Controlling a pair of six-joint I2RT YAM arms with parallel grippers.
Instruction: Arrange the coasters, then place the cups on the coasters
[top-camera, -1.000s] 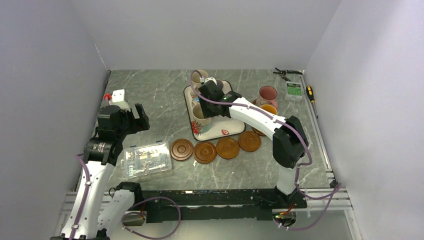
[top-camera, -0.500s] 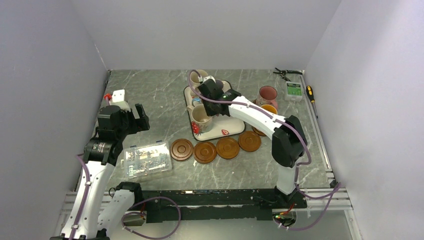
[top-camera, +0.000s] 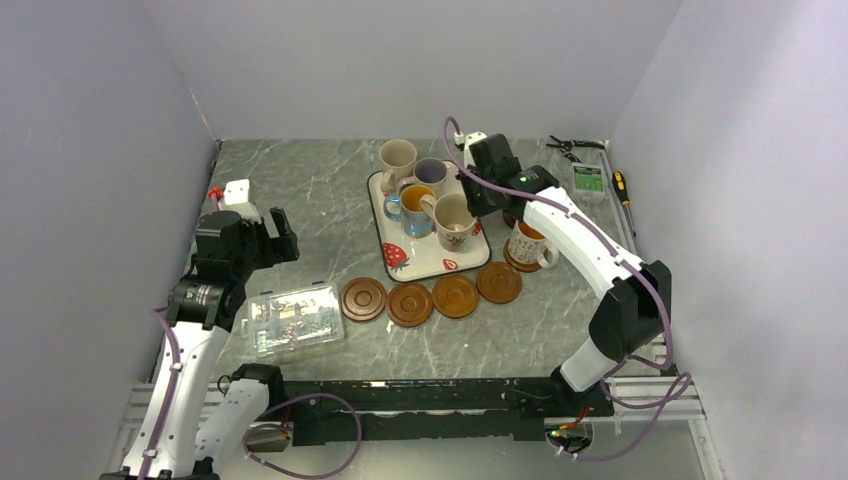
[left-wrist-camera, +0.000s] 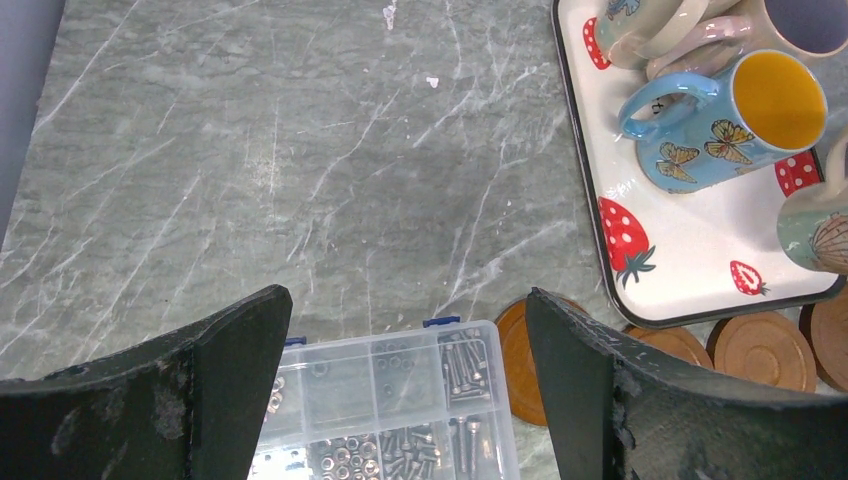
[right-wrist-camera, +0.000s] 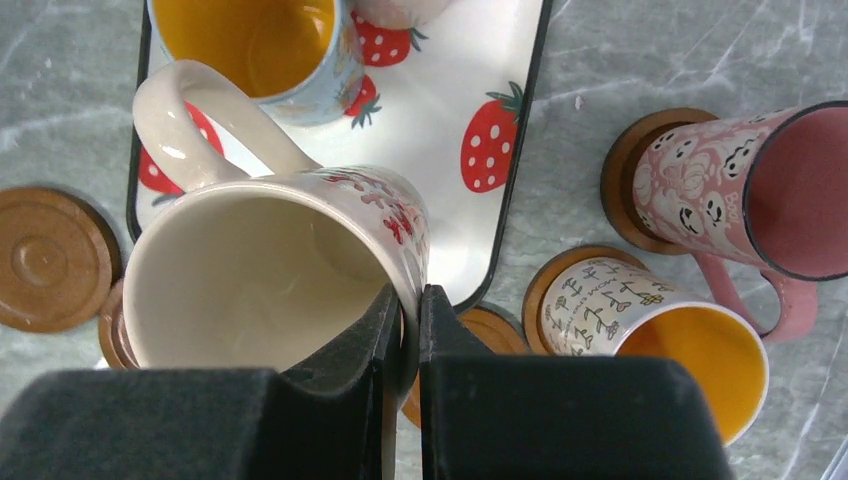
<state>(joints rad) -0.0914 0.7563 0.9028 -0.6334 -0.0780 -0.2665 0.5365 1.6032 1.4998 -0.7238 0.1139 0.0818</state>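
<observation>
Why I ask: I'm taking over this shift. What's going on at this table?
The right claw is shut on the rim of a cream mug, holding it up over the edge of the strawberry tray. A pink mug and a yellow-lined mug already stand on coasters right of the tray. Four bare coasters lie in a row in front of it. A blue butterfly mug and others wait on the tray. The left claw hangs open above a clear parts box, handling nothing.
</observation>
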